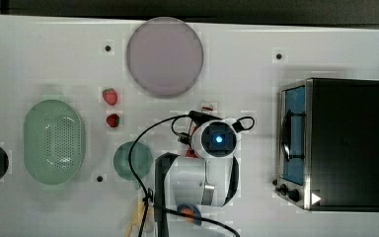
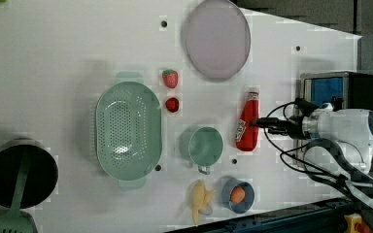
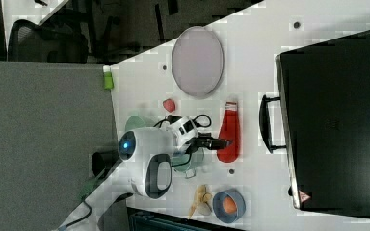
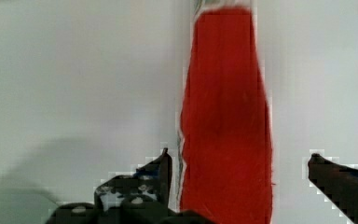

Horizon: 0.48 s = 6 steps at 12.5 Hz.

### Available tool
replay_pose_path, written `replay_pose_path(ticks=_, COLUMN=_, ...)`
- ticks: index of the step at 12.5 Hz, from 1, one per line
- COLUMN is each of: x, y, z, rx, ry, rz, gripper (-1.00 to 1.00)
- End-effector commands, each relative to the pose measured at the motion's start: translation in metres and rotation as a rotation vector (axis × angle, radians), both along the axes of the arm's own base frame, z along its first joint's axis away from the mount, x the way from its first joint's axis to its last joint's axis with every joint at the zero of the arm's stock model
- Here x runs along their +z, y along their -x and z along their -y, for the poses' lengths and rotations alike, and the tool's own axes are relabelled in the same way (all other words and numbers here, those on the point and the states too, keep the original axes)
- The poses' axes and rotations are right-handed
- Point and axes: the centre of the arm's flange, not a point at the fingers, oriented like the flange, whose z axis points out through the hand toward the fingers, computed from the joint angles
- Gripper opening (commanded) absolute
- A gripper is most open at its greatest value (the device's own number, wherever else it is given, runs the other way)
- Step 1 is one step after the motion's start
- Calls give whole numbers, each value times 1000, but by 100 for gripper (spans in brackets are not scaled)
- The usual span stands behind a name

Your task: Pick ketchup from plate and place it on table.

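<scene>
The ketchup (image 2: pixel 248 121) lies on its side on the white table (image 2: pixel 68 58), cap pointing toward the plate (image 2: pixel 216 39) and a short gap away from it. The pale lilac plate (image 1: pixel 164 57) has nothing on it. My gripper (image 2: pixel 260 122) is right over the bottle's middle and is open. In the wrist view the red bottle (image 4: pixel 226 130) lies between the fingers of the gripper (image 4: pixel 240 161): one fingertip (image 4: pixel 165 163) is close to its side and the other stands well off it. In the right view the gripper (image 3: pixel 224 143) reaches over the ketchup (image 3: pixel 230 132).
A green basket (image 2: pixel 128 128), two strawberries (image 2: pixel 170 77), a green cup (image 2: pixel 205 145), a banana (image 2: pixel 201 199) and a blue bowl (image 2: pixel 238 195) lie near the bottle. A toaster oven (image 1: pixel 343 143) stands at the top view's right. A dark pot (image 2: pixel 22 172) sits at the left view's lower left.
</scene>
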Motion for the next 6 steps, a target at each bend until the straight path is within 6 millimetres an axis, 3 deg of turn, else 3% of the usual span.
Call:
replay_pose_path(ticks=1, x=95, y=-26, z=2, rx=-184, ry=23, rz=133, gripper=100)
replay_pose_path(ticks=3, x=161, y=-31, z=-2, rx=-305, ry=26, rz=196, gripper=100)
replay_pose_path(ticks=6, x=247, y=-21, z=-7, rx=-487, ry=35, rz=170, gripper=100)
